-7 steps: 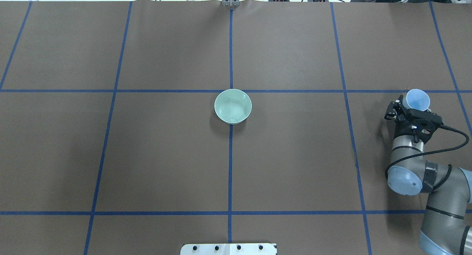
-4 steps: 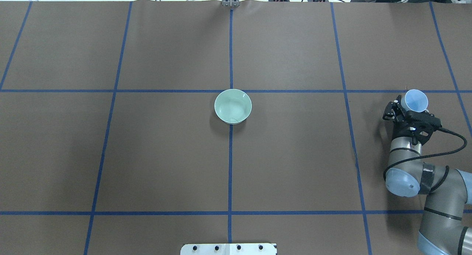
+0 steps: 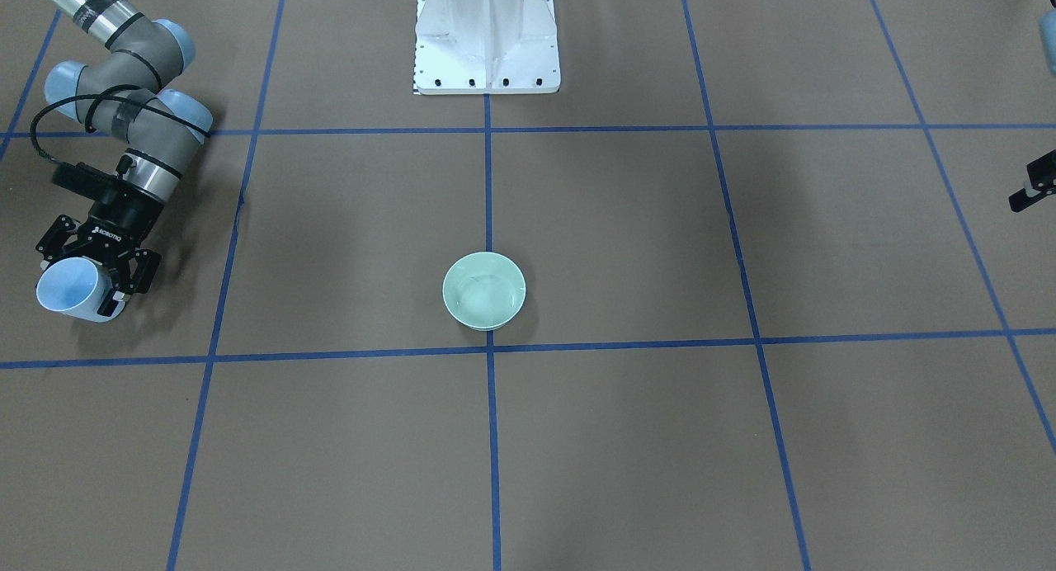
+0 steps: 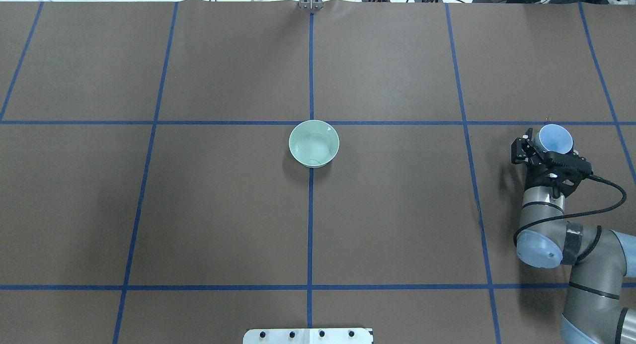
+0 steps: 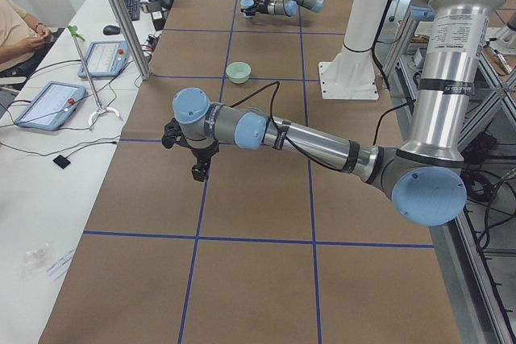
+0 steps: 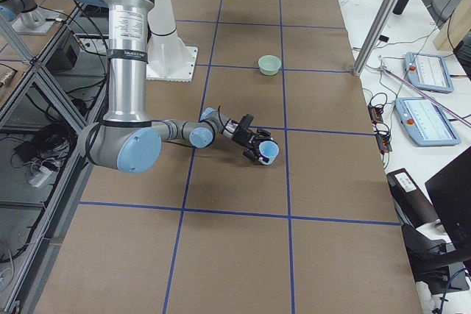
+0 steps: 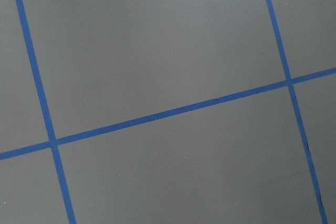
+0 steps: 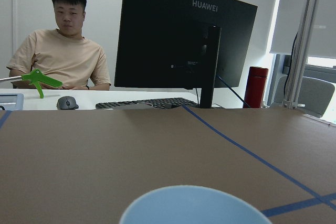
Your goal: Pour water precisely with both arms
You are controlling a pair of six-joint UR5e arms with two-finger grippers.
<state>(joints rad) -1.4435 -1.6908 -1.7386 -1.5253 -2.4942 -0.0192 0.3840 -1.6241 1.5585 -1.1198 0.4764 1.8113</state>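
At the desk's [image 4: 228,210] right end, looking from overhead: find the right arm [image 4: 541,215] reaching forward, right fingers [image 3: 136,276] open around a pale blue cup [image 4: 555,137]. Read the cup as upright, mouth up, going by the right-side view and the right wrist camera, with only its rim at that picture's bottom edge. Cannot tell resting on the desk from hanging just above it.

At desk centre, on a crossing of the blue tape lines [image 4: 310,224]: find a pale green bowl [image 4: 314,143], well apart from the cup.

Cannot make out the water in the cup from any view; note only plain blue inside. See a faint ring and glint inside the bowl from the front camera, possibly water, possibly glaze; cannot say which.

Off the overhead picture altogether: locate the left arm [image 5: 314,138] from the left-side camera, stretched well above bare desk, nothing seen in its grasp, well apart from bowl and cup. See the left fingers [image 5: 199,170] open.

Judge the task late: cup let go, not over the bowl, no tilt, no pour now. Left to do, by this reading: draw the open right hand back from the cup.
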